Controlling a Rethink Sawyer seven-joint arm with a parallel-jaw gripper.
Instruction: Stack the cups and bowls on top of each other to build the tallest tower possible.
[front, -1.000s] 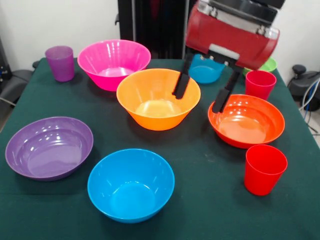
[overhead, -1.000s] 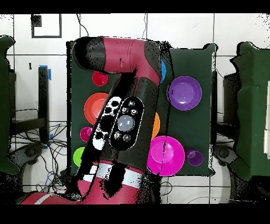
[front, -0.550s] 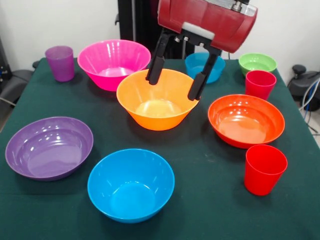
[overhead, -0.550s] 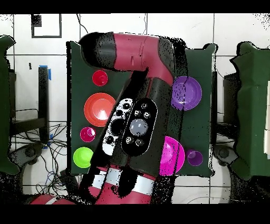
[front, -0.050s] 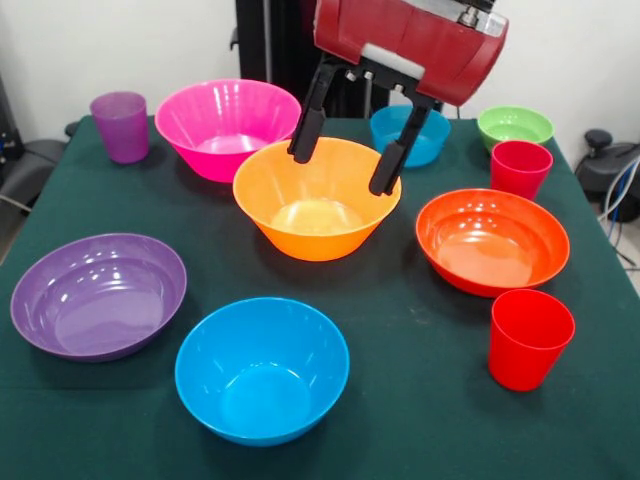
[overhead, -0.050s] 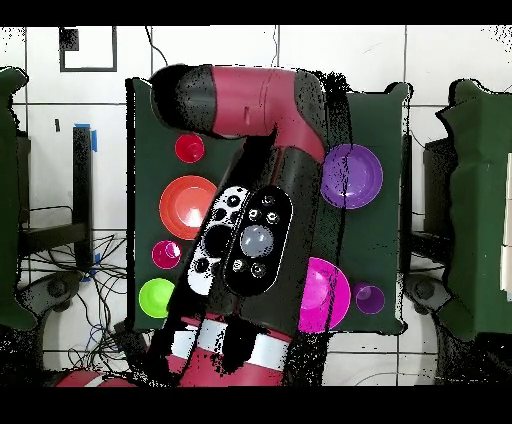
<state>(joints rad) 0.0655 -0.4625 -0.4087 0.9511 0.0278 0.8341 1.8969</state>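
My gripper (front, -0.050s: 348, 148) hangs open in front of the orange bowl (front, -0.050s: 316, 200), in the front view one finger crossing its back rim left of centre and the other its right rim, holding nothing. Around it stand the pink bowl (front, -0.050s: 228, 125), the purple bowl (front, -0.050s: 98, 293), the medium blue bowl (front, -0.050s: 262, 368) and the red-orange bowl (front, -0.050s: 492, 240). A small blue bowl (front, -0.050s: 408, 140) and a green bowl (front, -0.050s: 515, 125) sit at the back. The purple cup (front, -0.050s: 121, 125) is far left, and the red cups (front, -0.050s: 521, 167) (front, -0.050s: 530, 337) are on the right. Each stands alone; no tower shows. In the overhead view the arm (overhead, -0.050s: 255, 240) hides the gripper and the orange bowl.
A dark green cloth (front, -0.050s: 420, 400) covers the table. The overhead view shows the red-orange bowl (overhead, -0.050s: 185, 205), purple bowl (overhead, -0.050s: 352, 176), pink bowl (overhead, -0.050s: 328, 295) and green bowl (overhead, -0.050s: 157, 297) around the arm. Chairs stand past the table's side edges.
The gripper rose and swung from beside the red-orange bowl to in front of the orange bowl, then shifted slightly further that way. It stayed open. No cup or bowl moved.
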